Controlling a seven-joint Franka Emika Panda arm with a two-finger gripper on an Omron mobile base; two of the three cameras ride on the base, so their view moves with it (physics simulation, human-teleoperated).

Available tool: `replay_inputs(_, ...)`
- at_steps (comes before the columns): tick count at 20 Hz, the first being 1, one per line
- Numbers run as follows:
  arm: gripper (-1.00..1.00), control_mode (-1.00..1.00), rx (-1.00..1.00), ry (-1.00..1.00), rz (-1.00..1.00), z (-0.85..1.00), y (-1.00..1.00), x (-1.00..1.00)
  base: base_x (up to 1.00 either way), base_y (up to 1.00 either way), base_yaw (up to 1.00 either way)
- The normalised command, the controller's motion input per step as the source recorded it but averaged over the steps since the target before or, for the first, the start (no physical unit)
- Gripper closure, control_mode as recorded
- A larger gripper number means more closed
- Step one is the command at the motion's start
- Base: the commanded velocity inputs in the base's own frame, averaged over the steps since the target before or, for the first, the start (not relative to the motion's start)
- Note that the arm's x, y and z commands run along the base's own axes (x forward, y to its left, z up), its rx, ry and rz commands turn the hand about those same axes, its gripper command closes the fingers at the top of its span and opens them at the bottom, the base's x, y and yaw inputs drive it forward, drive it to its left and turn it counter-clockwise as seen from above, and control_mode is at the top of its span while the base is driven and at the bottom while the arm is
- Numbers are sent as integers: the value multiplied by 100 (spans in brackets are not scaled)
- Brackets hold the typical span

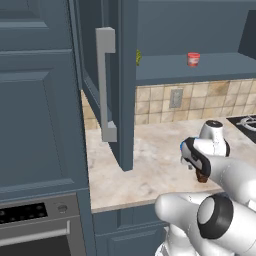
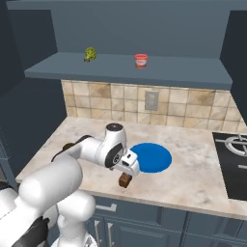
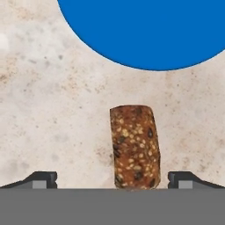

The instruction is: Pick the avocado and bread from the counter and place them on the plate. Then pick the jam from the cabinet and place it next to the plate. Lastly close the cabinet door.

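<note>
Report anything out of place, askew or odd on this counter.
Nothing spilled or damaged. The bread lies on the counter short of the plate, between the open gripper tips. The cabinet door hangs open.

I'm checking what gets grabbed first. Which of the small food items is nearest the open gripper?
The bread, a seeded brown loaf on the counter between the gripper fingertips, near the plate. The red jam sits up on the cabinet shelf.

Bread [image 3: 134, 147] near plate [image 3: 145, 35] — seemingly apart.
</note>
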Motion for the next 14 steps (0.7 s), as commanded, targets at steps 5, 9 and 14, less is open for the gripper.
replay_inputs(5,-100,-100,0,0,5,-2,-15,4,0,0,0)
replay_inputs(9,-100,-100,0,0,2,-4,-4,0,0,0,0)
replay_inputs(14,-100,-100,-2,0,1,-16,0,0,0,0,0)
